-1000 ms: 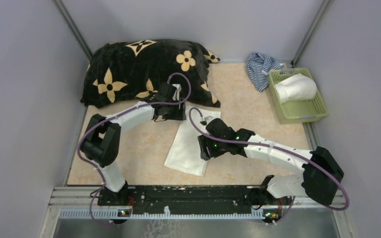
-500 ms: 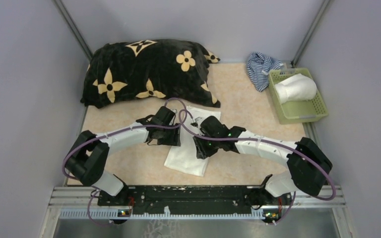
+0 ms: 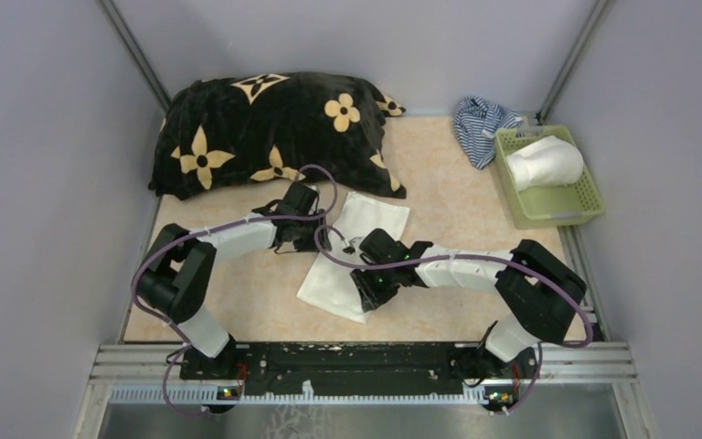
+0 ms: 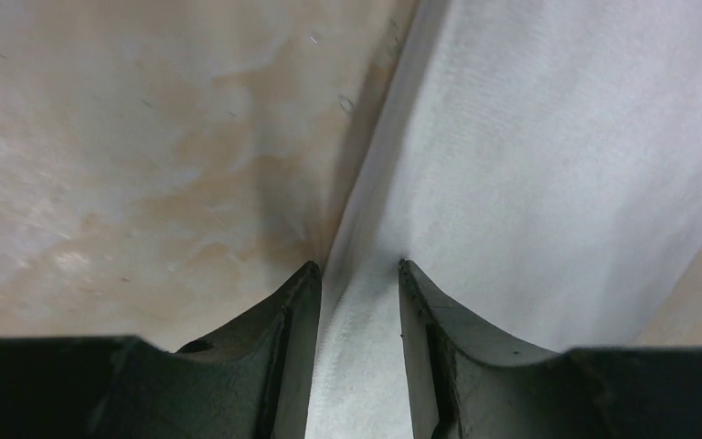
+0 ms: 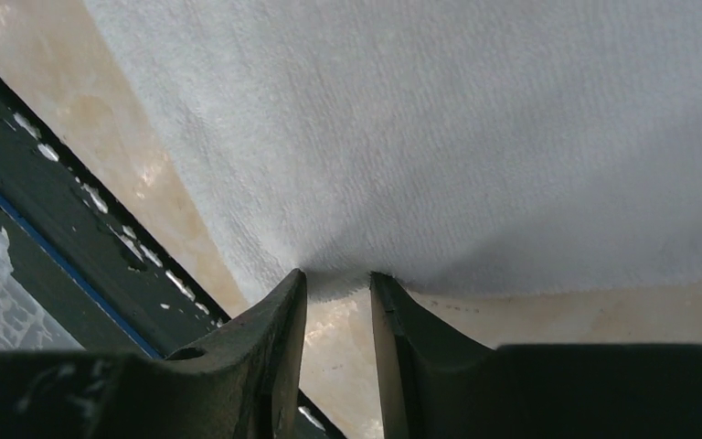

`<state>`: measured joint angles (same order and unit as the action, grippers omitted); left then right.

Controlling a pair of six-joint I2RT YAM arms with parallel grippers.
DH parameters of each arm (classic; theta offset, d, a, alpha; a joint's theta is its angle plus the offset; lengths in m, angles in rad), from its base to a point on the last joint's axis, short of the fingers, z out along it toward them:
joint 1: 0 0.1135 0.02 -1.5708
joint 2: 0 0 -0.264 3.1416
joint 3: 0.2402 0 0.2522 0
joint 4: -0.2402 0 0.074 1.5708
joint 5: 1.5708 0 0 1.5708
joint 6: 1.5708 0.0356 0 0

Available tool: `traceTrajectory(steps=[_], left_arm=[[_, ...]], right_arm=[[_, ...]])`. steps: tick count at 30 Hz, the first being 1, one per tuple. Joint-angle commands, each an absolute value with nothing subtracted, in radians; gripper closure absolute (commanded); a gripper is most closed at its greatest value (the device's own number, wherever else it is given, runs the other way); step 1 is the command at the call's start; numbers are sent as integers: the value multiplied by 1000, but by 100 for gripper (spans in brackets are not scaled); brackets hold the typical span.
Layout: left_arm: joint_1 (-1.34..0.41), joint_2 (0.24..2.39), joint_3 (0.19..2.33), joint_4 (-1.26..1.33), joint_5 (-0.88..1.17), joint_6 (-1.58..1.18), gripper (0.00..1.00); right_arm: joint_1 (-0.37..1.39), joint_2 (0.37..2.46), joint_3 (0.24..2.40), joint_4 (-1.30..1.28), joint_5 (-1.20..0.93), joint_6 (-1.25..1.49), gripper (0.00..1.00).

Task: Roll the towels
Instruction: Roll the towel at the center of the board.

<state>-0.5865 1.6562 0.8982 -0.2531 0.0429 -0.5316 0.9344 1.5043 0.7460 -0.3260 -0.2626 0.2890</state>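
A flat white towel [image 3: 355, 240] lies on the tan table in the middle, running from the pillow toward the near edge. My left gripper [image 3: 315, 240] is at its left long edge. In the left wrist view the gripper [image 4: 358, 270] is partly open astride the towel's edge. My right gripper [image 3: 363, 291] is at the towel's near end. In the right wrist view its fingers are apart at the puckered edge of the towel [image 5: 439, 128]. A second white towel [image 3: 545, 161], rolled, lies in the green basket.
A black pillow with tan flowers [image 3: 265, 128] lies at the back left, touching the towel's far end. A blue-and-white striped garment [image 3: 478, 119] lies at the back right beside the green basket [image 3: 553, 206]. The black base rail [image 3: 347, 357] runs along the near edge.
My left gripper came down from the pillow's edge to the towel's left edge. My right gripper slid to the towel's near end. The towel's near end shifted slightly left.
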Motion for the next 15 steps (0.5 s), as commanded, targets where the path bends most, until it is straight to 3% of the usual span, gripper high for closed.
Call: traceTrajectory(steps=[1,10,15], left_arm=[[-501,1712,887,-307,-4,-504,55],[-369,1498,841,-368,13,-555,38],[-342,1323,726,-415,12,-643,34]], right_arm=[[966,1546,891,-323,-192,244,65],[1095,1497,1029,-485,-15,137,49],[1171,1549,1048,-523,26,122,48]])
